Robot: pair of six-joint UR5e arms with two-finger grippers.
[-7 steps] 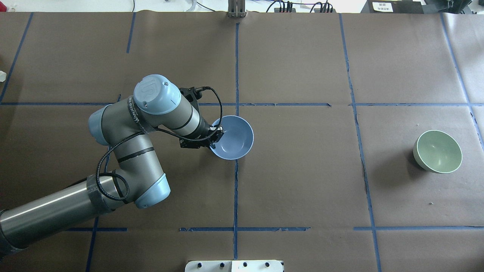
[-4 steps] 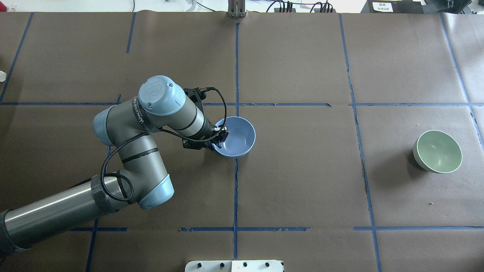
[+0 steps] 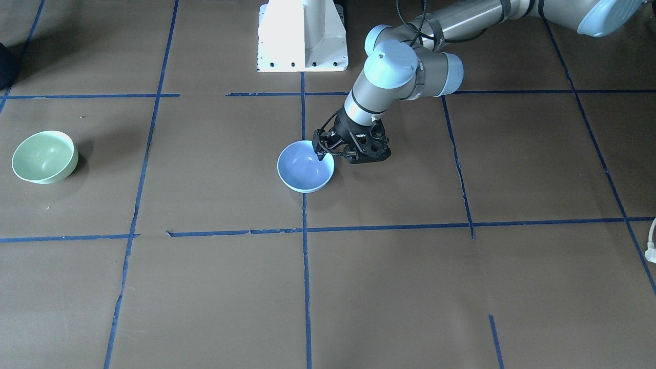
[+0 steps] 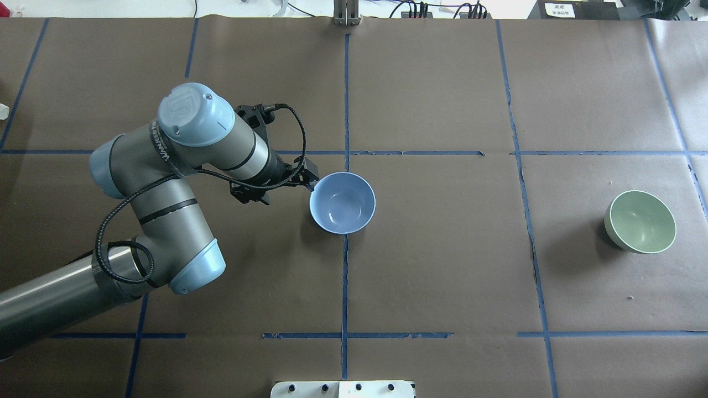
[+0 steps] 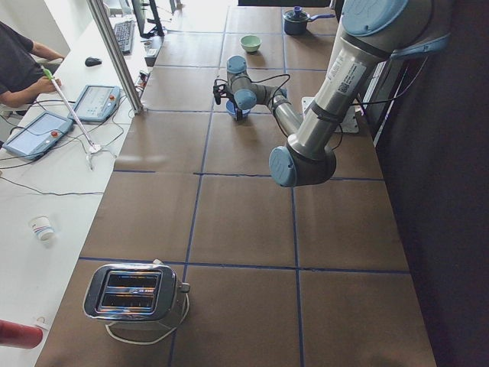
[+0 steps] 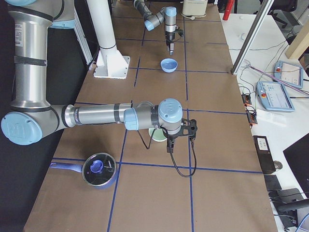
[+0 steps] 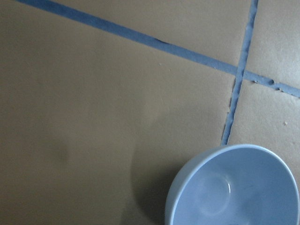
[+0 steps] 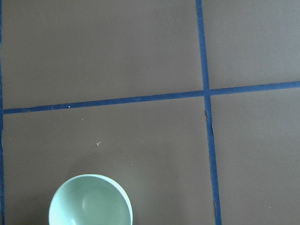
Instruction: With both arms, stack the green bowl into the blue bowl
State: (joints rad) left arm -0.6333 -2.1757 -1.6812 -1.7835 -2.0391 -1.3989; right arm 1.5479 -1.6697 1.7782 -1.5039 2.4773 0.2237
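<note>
The blue bowl (image 4: 342, 202) stands upright on the brown table near the centre tape line; it also shows in the front view (image 3: 305, 166) and the left wrist view (image 7: 234, 187). My left gripper (image 4: 308, 177) is open and empty, just off the bowl's left rim and a little above it. The green bowl (image 4: 640, 221) stands upright far to the right, alone in the overhead view; it also shows in the front view (image 3: 44, 156). The right wrist view looks down on the green bowl (image 8: 90, 200). My right gripper (image 6: 169, 145) shows only in the exterior right view, beside the green bowl; it is open.
The white pedestal base (image 3: 302, 36) stands at the robot's edge of the table. A toaster (image 5: 134, 294) sits at the left end. A dark pot with a lid (image 6: 99, 169) sits at the right end. Blue tape lines grid the table.
My left gripper let go of the blue bowl's rim and drew back to the left and away. The bowl, tilted before, now sits level on the table. The green bowl has not moved.
</note>
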